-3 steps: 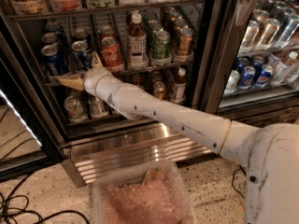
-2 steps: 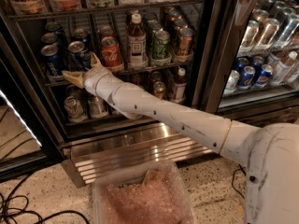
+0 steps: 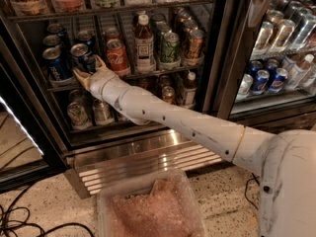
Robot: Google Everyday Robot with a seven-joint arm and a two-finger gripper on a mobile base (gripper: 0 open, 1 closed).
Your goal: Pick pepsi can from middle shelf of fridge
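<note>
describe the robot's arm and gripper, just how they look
The arm is off-white and tubular, built of rounded segments, with small dark dots along it and a thin band near its bulky white base. The gripper, at the front of the middle shelf, has a pale wrist and two tapered tan fingers. No cables show on the arm.

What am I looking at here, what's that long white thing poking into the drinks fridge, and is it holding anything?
That is a robot's single white arm, seen by one camera looking down over the robot's body; where the camera is mounted is not known. The arm stretches into a fridge full of drinks. At its tip is the gripper, with two tan fingers, closing, at the middle shelf. They sit either side of the foot of a blue can, apparently the pepsi can, and are closing on it. A red Coca-Cola can stands beside it. The blue can is just being gripped.
</note>
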